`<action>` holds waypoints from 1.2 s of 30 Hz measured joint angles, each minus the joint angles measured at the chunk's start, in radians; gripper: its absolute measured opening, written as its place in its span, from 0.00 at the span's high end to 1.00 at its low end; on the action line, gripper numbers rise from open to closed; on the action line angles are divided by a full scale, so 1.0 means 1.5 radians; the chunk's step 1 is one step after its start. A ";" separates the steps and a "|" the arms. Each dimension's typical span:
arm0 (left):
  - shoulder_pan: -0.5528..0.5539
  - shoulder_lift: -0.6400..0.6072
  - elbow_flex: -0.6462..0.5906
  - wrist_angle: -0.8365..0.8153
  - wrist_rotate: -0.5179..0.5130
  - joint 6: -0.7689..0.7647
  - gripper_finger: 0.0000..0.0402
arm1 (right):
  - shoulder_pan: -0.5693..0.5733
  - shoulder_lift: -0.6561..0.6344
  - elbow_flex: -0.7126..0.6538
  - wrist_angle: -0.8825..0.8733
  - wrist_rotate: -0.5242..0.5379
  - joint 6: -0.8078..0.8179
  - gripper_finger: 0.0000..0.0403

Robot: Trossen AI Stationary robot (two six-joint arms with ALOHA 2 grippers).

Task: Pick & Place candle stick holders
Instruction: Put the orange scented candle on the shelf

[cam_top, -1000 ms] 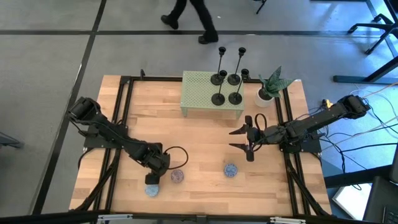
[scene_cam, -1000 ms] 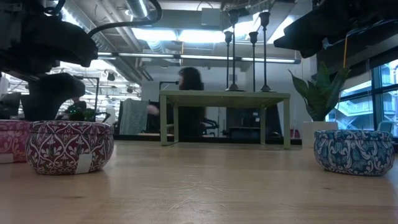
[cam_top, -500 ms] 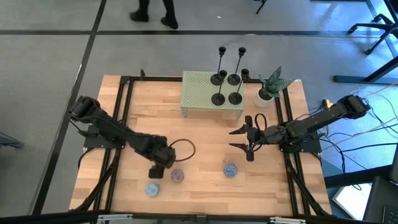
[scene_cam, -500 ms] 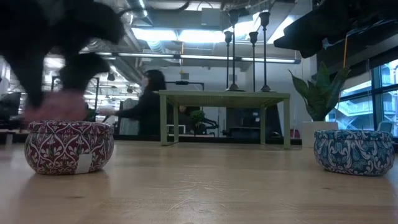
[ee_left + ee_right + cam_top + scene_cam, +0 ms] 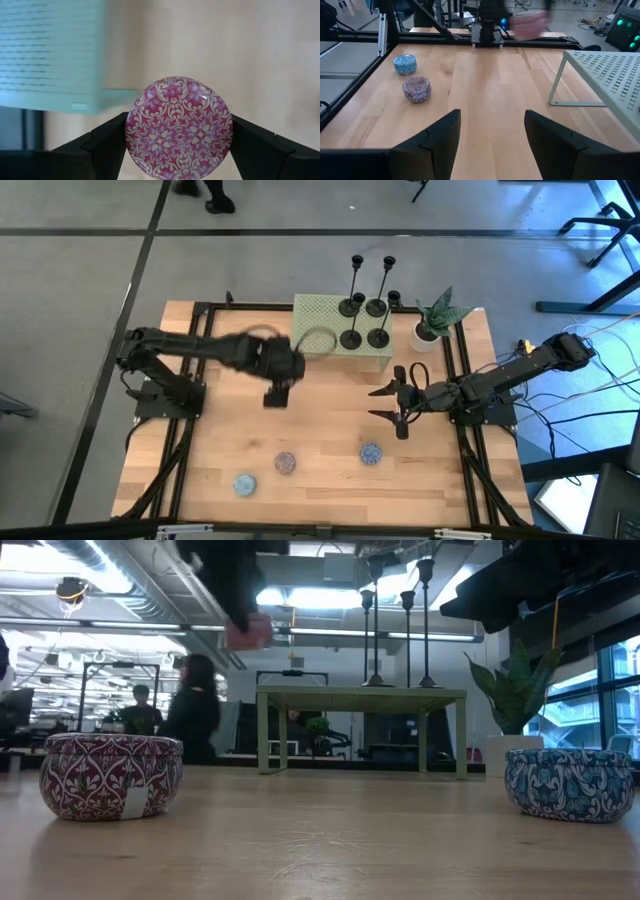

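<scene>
Left gripper (image 5: 179,131) pinches a pink tin (image 5: 179,127), green stand (image 5: 325,330) just beside it. Right gripper (image 5: 492,131) spread, idle. Risk: carried on, the tin could clip the stand and topple the candle holders (image 5: 362,320).

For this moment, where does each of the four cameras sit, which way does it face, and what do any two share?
High view: overhead, looking straight down; both arms, left claw, right claw, candle stick holders on the green rack.
Low view: table height, facing the room; holders on the rack, red tin, blue tin.
Left wrist view: looks past its fingers, shut on a pink tin.
Right wrist view: looks across the table past its open fingers.
Shared: rack, in all four.
</scene>
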 joint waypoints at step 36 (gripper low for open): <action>0.374 0.203 0.087 0.414 0.180 0.200 0.26 | -0.001 0.051 -0.001 0.012 0.000 -0.015 0.44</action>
